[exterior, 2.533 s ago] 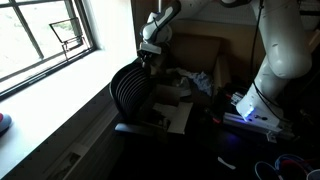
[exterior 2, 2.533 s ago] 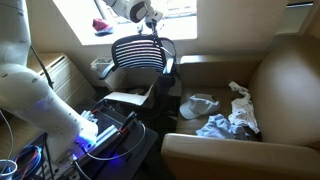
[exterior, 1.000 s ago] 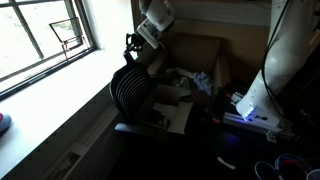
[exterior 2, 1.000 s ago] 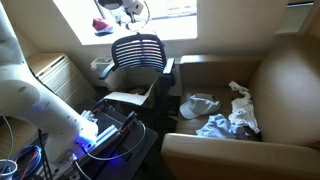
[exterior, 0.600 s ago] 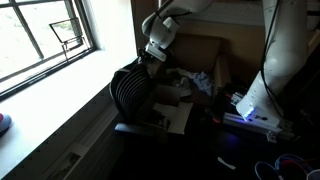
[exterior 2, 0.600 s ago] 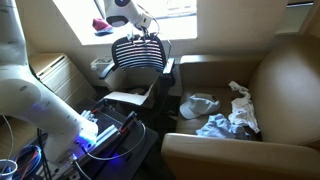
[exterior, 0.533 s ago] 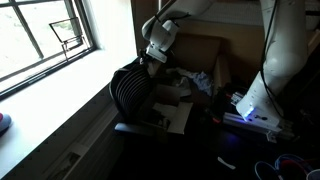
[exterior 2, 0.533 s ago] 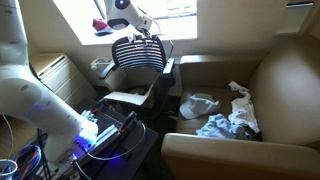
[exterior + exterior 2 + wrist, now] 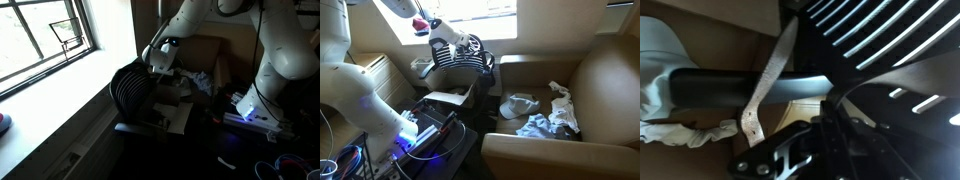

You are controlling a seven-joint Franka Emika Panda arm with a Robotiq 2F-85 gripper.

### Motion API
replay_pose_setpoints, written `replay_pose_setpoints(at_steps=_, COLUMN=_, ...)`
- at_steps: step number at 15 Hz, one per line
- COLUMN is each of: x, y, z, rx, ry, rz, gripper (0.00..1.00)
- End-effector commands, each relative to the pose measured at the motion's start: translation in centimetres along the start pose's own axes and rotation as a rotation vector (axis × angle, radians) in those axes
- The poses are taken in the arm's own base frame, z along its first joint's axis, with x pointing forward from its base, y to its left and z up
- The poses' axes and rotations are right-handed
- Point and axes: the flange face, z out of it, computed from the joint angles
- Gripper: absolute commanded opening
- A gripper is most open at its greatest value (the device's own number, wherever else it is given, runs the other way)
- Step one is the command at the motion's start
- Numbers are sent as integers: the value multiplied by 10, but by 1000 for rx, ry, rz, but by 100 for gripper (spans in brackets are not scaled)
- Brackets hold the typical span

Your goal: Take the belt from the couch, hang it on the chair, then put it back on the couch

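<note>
The black ribbed chair [image 9: 130, 92] [image 9: 458, 55] stands by the window in both exterior views. My gripper [image 9: 160, 63] [image 9: 472, 46] is low against the chair back's top edge, on the couch side. In the wrist view the belt [image 9: 770, 75] hangs as a thin strap down from the ribbed chair back [image 9: 875, 30], across a dark armrest [image 9: 720, 86], and its free end dangles. My gripper [image 9: 832, 116] looks shut, and a thin grey band curves out of its tips toward the chair back. The tan couch [image 9: 205, 52] [image 9: 610, 90] lies beyond.
Crumpled pale clothes [image 9: 550, 122] and a cap [image 9: 520, 104] lie on the couch seat. An open cardboard box [image 9: 172, 112] sits on the chair seat. A window ledge [image 9: 50, 120] runs beside the chair. A blue-lit device [image 9: 415, 140] and cables stand by the robot's base.
The gripper has come down from above the chair's back to its top edge and has shifted toward the couch side. It has stayed shut.
</note>
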Motion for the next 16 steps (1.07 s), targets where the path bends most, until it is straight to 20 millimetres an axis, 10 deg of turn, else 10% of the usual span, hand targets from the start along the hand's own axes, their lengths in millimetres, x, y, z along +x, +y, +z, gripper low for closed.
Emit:
replay_pose_setpoints(at_steps=1, x=-9, y=7, z=0, rx=-30, ry=11, rz=-8, gripper=11)
replay_pose_setpoints(at_steps=2, x=-19, y=10, z=1, rx=-46, ry=15, rz=-21, gripper=11)
replay_pose_setpoints(at_steps=3, x=-14, y=2, z=0, rx=-19, ry=-10, rz=-7, gripper=36)
replay_pose_setpoints(at_steps=7, x=41, y=-33, z=-14, rx=129, ry=-96, rz=120, gripper=58)
replay_pose_setpoints(at_steps=13, x=138, y=18, z=-35, rx=253, ry=-362, rz=200, gripper=98)
replay_pose_setpoints(at_steps=15, x=160, y=39, z=-31, rx=258, ry=-474, rz=217, gripper=100)
replay_pose_setpoints(at_steps=16, x=170, y=45, z=-30, rx=262, ry=-529, rz=215, gripper=71)
